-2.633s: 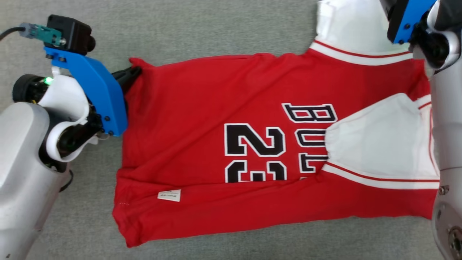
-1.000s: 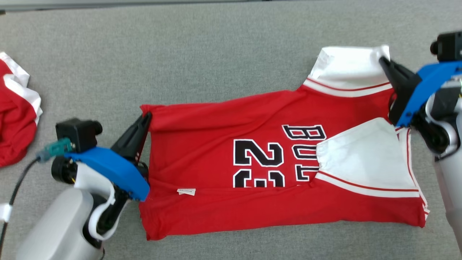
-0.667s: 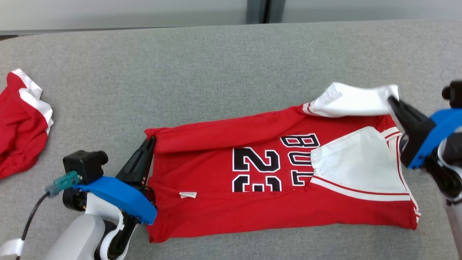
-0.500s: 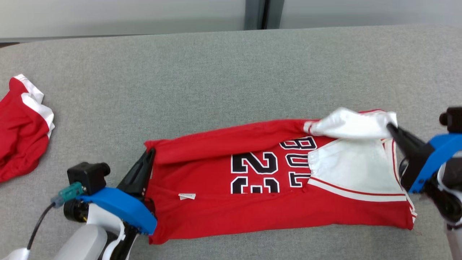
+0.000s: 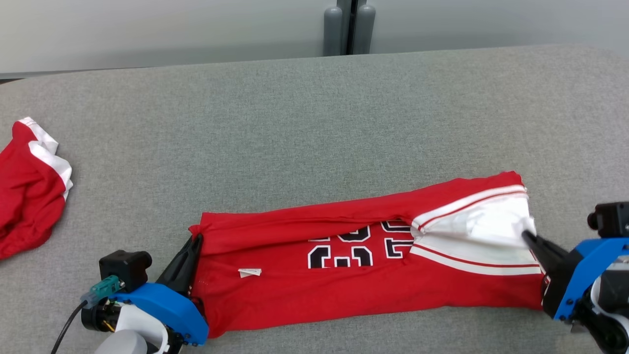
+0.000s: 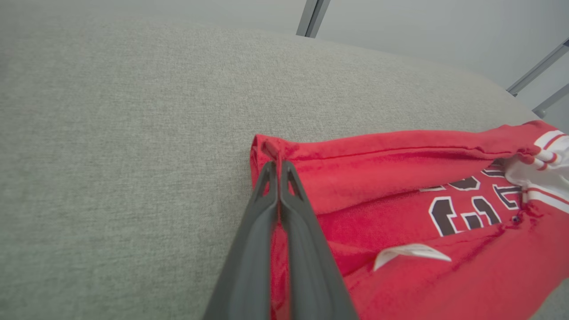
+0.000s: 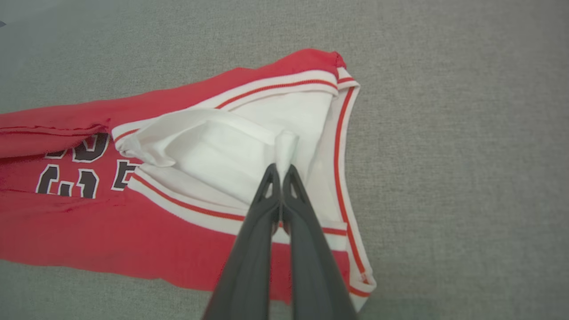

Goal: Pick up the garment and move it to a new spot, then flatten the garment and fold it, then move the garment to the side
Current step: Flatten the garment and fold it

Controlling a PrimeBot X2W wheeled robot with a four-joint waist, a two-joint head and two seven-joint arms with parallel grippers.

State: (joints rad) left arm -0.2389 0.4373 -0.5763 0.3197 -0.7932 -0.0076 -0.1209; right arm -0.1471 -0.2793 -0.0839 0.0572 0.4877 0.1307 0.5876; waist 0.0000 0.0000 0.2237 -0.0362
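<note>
Far edge of the jersey (image 5: 344,290) has folded over the numbers, left gripper (image 5: 195,240) and right gripper (image 5: 525,235) both pinching its cloth. Grey fabric table (image 5: 295,123), pale wall (image 5: 172,29) beyond.

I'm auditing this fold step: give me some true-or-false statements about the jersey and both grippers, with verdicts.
1. The left gripper is shut on a corner of the red jersey with black numbers. True.
2. The right gripper hangs open. False: its jaws are shut on the white sleeve.
3. A crumpled red and white garment lies at the grey table's left. True.
4. The numbers show whole. False: a folded-over red edge covers their tops.
</note>
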